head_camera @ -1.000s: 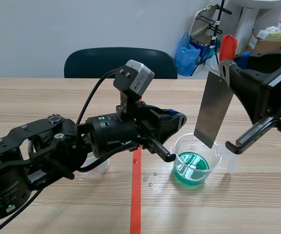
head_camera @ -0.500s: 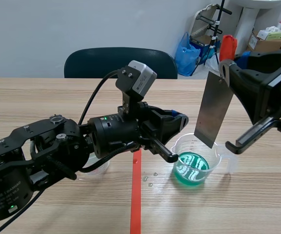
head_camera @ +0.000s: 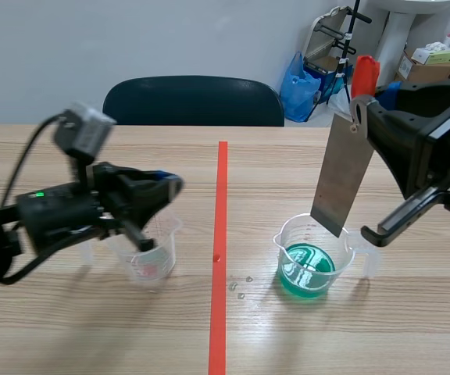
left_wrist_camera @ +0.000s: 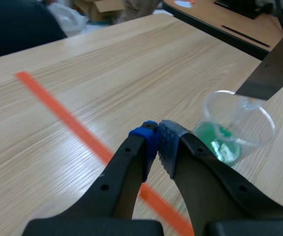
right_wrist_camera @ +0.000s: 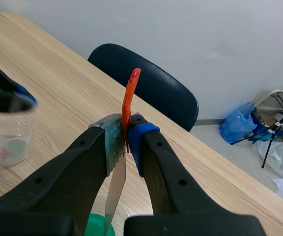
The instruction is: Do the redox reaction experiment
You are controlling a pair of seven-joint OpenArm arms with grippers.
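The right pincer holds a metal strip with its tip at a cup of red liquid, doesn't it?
Nearly. The liquid is green, not red, as the scene view shows. The right pincer does hold the metal strip with its tip at that cup.

Pale wall [head_camera: 131,39], dark chair [head_camera: 192,100] behind wooden table [head_camera: 92,328].

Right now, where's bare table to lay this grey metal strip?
Bare wood lies beyond the clear beaker of green liquid, toward the dark chair, on both sides of the orange-red tape line. Crowded around the second clear beaker by the left gripper.
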